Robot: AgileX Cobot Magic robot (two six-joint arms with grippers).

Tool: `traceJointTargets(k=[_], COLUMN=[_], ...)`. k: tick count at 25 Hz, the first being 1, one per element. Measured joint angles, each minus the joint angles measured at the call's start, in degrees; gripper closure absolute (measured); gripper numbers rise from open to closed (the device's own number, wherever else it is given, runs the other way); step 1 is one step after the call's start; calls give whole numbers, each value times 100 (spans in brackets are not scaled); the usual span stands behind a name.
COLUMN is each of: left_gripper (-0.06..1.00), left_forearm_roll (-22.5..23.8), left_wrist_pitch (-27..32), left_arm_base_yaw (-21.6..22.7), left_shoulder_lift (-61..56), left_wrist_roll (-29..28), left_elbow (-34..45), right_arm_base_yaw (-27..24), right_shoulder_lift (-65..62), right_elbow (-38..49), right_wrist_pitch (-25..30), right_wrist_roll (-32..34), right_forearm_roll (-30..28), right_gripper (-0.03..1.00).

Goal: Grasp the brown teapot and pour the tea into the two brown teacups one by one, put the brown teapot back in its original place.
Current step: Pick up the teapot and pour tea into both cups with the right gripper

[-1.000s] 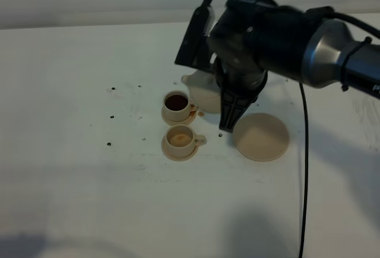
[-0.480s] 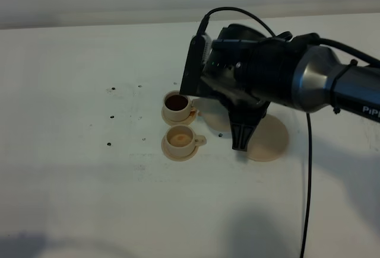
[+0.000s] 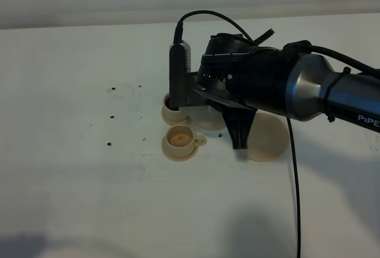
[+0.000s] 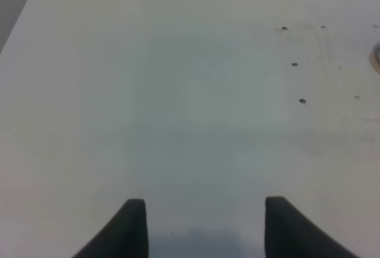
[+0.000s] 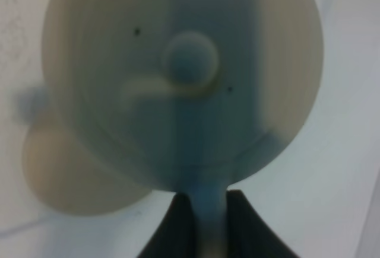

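The brown teapot (image 3: 209, 119) is mostly hidden under my right arm in the high view. In the right wrist view its knobbed lid (image 5: 190, 59) fills the picture, and my right gripper (image 5: 208, 210) is shut on the loop handle. One black finger (image 3: 240, 136) points down beside the large flat saucer (image 3: 270, 138). Of the two teacups, the far one (image 3: 170, 112) is half covered by the wrist camera. The near one (image 3: 180, 140) stands in plain sight on its small saucer. My left gripper (image 4: 205, 228) hangs open over bare table.
Small dark specks (image 3: 111, 117) dot the white table left of the cups. A black cable (image 3: 295, 187) hangs from the right arm toward the front edge. A pale rim (image 4: 376, 56) shows at the border of the left wrist view.
My right arm has turned nearly in place, tipping the teapot beside the far cup. The wrist camera now covers that cup. The cups have not moved.
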Motion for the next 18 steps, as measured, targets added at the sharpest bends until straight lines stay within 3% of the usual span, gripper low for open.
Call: traceJointTargets(k=[5, 11, 18], left_gripper=[49, 49, 49], left_forearm_roll=[0, 0, 0], left_wrist_pitch=[0, 0, 0], left_arm_base_yaw=[0, 0, 0], left_shoulder_lift=[0, 0, 0], left_wrist_roll=[0, 0, 6], left_elbow=[0, 0, 0], right_arm_base_yaw=[14, 205, 288], right_shoulder_lift=[198, 310, 429], right_elbow=[0, 0, 0], right_wrist_pitch=[-23, -114, -183], right_wrist_roll=[-447, -652, -1008], right_forearm_roll=[-130, -873, -1229], right_gripper=[85, 85, 85])
